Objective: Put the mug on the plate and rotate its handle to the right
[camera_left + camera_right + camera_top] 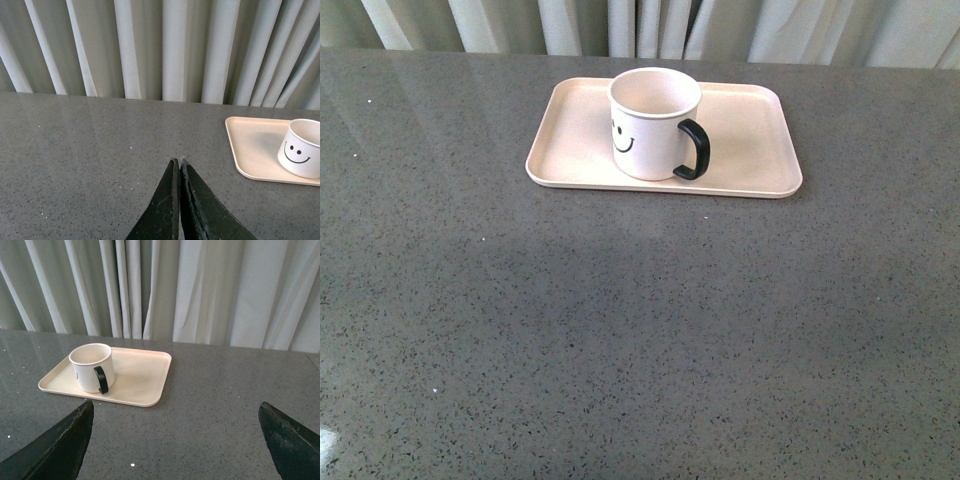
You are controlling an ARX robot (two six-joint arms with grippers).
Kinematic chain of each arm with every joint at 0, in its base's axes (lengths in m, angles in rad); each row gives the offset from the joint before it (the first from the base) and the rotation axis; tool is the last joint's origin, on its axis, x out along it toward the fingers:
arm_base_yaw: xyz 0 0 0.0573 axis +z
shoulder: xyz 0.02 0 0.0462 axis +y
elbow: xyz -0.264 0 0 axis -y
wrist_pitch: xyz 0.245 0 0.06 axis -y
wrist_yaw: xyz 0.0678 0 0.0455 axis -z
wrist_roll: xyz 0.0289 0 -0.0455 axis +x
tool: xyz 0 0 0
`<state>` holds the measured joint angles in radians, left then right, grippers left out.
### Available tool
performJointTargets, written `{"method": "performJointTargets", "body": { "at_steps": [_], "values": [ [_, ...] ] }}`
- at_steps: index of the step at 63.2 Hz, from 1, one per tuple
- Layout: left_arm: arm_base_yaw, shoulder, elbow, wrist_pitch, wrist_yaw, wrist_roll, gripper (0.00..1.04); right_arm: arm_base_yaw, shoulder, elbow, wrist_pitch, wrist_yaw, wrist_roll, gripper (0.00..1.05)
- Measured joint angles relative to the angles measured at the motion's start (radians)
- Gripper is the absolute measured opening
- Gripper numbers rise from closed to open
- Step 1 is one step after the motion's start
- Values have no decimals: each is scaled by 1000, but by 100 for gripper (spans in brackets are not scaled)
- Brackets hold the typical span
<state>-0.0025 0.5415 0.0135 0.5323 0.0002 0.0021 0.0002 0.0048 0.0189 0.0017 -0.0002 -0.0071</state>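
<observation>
We see the white cylindrical smiley-face mug (655, 125) standing upright on the pale pink-beige rectangular plate (752, 140), its glossy black loop handle (695, 150) turned right, on the speckled grey tabletop (640, 330) before pleated pale curtains (620, 25). Our left claw (179, 162) is pressed together and our right claw (175, 404) is spread wide, both well apart from the plate.

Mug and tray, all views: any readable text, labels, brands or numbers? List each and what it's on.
None: no words, numbers or brand marks are readable in any view.
The mug has only a black smiley face, a drawing without letters.
The tray is plain on the surface that shows.
The table and the curtain have nothing printed on them.
</observation>
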Motion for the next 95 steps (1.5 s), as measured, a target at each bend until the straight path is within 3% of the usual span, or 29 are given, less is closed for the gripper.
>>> {"method": "performJointTargets", "body": {
  "at_steps": [53, 59, 72, 83, 95],
  "values": [
    [0, -359, 0, -349, 0, 0, 1, 0, 0, 0, 0, 0, 0, 96],
    [0, -504, 0, -521, 0, 0, 1, 0, 0, 0, 0, 0, 0, 96],
    [0, -525, 0, -533, 0, 0, 1, 0, 0, 0, 0, 0, 0, 96],
    [0, -525, 0, -533, 0, 0, 28, 0, 0, 0, 0, 0, 0, 96],
    [0, -525, 0, -533, 0, 0, 69, 0, 0, 0, 0, 0, 0, 96]
  ]
}}
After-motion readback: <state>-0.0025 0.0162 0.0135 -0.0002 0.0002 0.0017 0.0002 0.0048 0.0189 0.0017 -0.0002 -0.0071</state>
